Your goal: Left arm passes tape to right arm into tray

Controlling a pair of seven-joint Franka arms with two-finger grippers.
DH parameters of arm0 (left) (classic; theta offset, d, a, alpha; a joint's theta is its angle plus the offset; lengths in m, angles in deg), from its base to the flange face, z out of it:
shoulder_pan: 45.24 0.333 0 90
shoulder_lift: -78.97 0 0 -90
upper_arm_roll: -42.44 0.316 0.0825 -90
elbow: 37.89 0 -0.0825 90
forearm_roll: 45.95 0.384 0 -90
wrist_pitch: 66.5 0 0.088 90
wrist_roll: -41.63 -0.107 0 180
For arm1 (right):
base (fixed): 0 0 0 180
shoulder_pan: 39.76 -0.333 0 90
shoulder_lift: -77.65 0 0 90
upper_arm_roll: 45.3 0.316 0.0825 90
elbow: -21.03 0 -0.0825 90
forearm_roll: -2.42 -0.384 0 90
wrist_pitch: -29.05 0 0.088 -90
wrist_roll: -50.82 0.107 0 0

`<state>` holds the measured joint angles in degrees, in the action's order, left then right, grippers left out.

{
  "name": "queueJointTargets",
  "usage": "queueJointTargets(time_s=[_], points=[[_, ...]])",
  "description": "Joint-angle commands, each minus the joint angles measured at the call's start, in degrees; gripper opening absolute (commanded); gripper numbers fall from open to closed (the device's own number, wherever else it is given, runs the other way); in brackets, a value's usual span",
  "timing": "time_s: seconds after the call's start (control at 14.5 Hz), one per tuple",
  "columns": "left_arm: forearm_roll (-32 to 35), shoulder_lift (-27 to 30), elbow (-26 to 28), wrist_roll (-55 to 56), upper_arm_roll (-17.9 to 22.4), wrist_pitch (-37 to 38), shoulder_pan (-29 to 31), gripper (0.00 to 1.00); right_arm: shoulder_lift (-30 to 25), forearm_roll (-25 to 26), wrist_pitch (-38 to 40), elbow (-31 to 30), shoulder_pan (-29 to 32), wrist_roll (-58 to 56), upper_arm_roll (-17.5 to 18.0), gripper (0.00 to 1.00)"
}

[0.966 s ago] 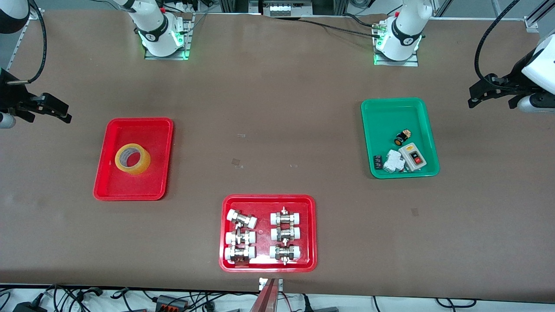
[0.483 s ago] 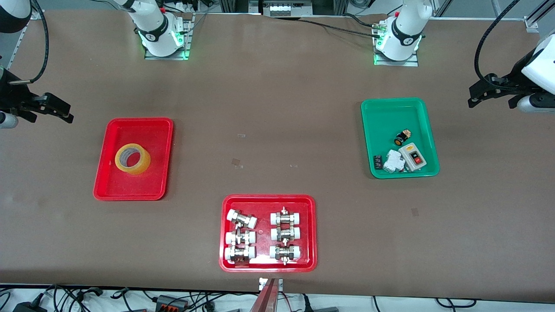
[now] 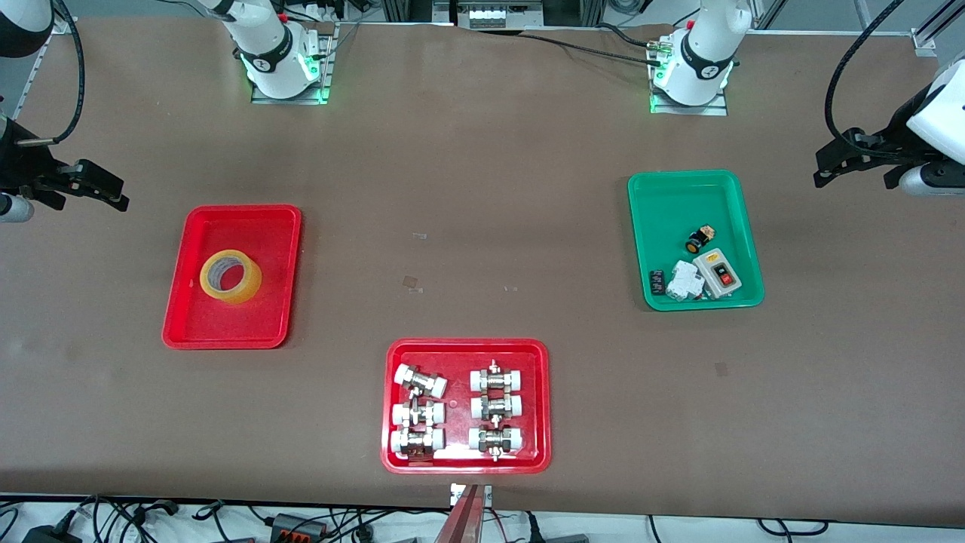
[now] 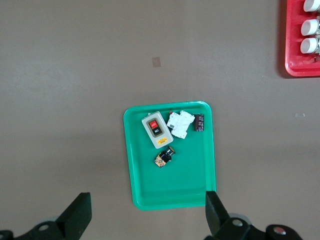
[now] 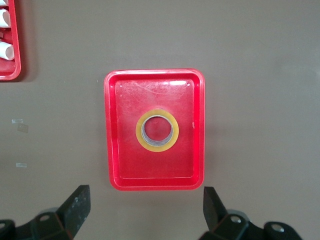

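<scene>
The yellow tape roll lies flat in the plain red tray, toward the right arm's end of the table. It shows in the right wrist view too, the tape in the middle of the tray. My right gripper is open and empty, up in the air over bare table beside that tray; its own view shows the jaws wide apart. My left gripper is open and empty, up over the left arm's end of the table, off the green tray's edge.
A green tray holds a grey switch box, a white part and small dark parts; it also shows in the left wrist view. A red tray of white-capped metal fittings sits nearest the front camera. Both arm bases stand along the table's top edge.
My right gripper has drifted very slightly. The tape, the trays and the left arm have not moved.
</scene>
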<state>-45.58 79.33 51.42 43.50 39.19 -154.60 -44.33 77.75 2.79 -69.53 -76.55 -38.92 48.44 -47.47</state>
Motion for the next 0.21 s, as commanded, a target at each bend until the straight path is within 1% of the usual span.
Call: queueJointTargets(time_s=[0.0, 0.14], points=[[0.6, -0.7, -1.8, -0.2, -0.4, 1.4, 0.2, 1.0, -1.0, -0.4, 1.6, 0.2, 0.7, 0.4, 0.8, 1.0], [0.6, -0.6, -1.8, -0.2, -0.4, 1.4, 0.2, 1.0, -1.1, -0.4, 1.6, 0.2, 0.7, 0.4, 0.8, 1.0]])
